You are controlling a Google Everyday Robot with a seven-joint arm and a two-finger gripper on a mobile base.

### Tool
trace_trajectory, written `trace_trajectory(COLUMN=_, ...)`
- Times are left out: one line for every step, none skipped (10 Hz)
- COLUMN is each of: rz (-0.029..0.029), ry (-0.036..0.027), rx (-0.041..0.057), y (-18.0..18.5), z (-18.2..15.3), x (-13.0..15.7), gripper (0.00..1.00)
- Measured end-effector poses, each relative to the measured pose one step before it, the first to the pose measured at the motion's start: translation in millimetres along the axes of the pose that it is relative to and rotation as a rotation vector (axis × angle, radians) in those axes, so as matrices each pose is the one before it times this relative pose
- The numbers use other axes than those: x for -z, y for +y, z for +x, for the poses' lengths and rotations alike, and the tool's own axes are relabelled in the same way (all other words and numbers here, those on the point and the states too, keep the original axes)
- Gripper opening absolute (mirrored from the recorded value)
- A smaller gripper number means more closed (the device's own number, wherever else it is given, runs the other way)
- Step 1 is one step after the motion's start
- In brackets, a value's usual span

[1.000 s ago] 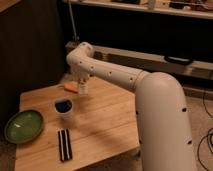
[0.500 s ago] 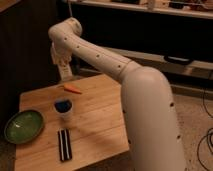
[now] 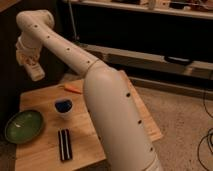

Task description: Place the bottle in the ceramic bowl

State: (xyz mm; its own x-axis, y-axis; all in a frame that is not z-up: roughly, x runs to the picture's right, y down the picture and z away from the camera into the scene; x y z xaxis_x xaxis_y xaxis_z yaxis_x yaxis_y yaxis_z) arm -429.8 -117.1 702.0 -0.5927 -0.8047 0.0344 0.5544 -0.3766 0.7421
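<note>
The white arm reaches across to the upper left of the camera view. Its gripper [image 3: 30, 63] hangs high above the far left corner of the wooden table [image 3: 105, 107], shut on a small white bottle [image 3: 37, 73] that sticks out down and to the right. The green ceramic bowl [image 3: 24, 125] sits at the table's left edge, well below the gripper and nearer the front, with nothing in it.
A small white cup with a blue inside [image 3: 63, 106] stands mid-table, right of the bowl. An orange carrot-like piece [image 3: 73, 88] lies behind it. A black striped block [image 3: 64, 144] lies near the front edge. A dark shelf unit [image 3: 150, 30] stands behind.
The arm has swung left and upward, carrying the bottle from beside the orange piece to high over the table's far left corner. The gripper has stayed shut.
</note>
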Motion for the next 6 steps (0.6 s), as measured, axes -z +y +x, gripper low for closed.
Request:
trace_trajectory(rz=0.0127, ry=-0.02788, rx=0.01801, y=-8.91, z=-10.04, x=-13.92, gripper=0.0)
trace_trajectory(rz=0.01217, ry=-0.02758, rx=0.01506, y=-5.33, z=-15.16, x=-16.96, gripper=0.0)
trace_trajectory(rz=0.01185, ry=-0.0242, rx=0.00653, y=1.17, z=-20.14, x=-19.36, gripper=0.0)
trace_trajectory(rz=0.01113, ry=-0.01423, rx=0.0052, y=5.23, z=-15.75, x=-15.94, gripper=0.0)
trace_trajectory(rz=0.01199, ry=-0.01485, rx=0.01699, y=11.61, z=-16.08, x=-20.73, gripper=0.0)
trace_trajectory(rz=0.00936, ry=-0.01067, rx=0.02303, y=5.03, z=-8.95, x=-16.67, gripper=0.0)
